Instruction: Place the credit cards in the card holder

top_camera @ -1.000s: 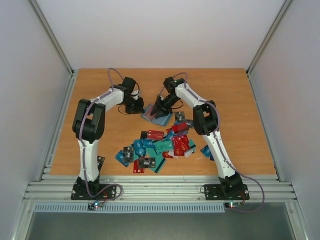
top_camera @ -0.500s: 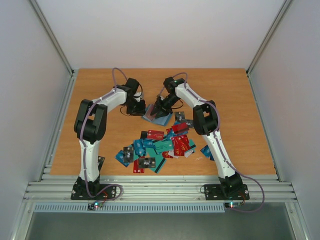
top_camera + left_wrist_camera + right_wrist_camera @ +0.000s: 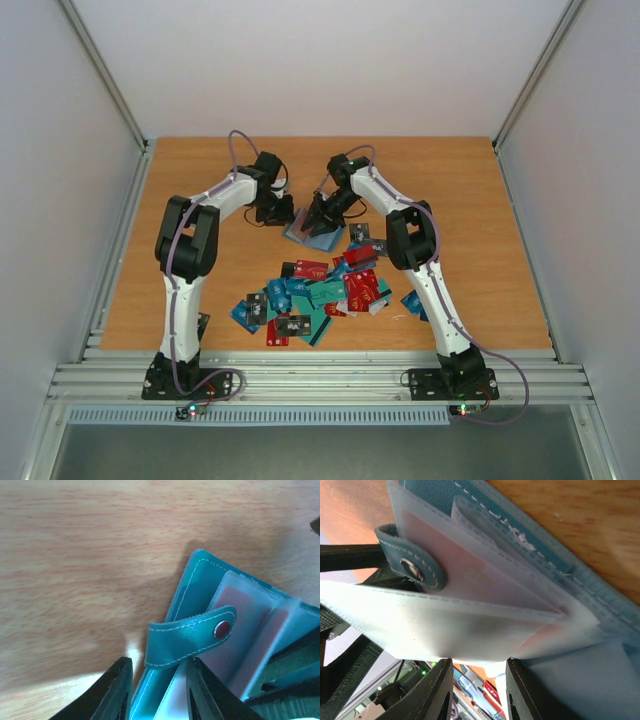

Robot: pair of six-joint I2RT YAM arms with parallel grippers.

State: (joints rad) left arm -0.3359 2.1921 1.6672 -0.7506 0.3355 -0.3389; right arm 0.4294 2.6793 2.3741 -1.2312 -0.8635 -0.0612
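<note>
Wooden table point(image 3: 480, 200) with credit cards point(image 3: 320, 292), opened card holder point(image 3: 305, 238) and both grippers.
The cards lie heaped just on the arm-base side of the card holder. Left gripper point(image 3: 159, 665), jaws parted, straddles its cover edge; right gripper point(image 3: 477, 664), also parted, sits at its clear sleeves point(image 3: 470, 625).

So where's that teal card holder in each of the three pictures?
Top external: card holder at the far middle of the table, just beyond the pile of credit cards.
Left wrist: card holder lower right, lying open.
Right wrist: card holder fills most of the frame.
Shared landmark: its snap strap, in both wrist views; too small from above.
</note>
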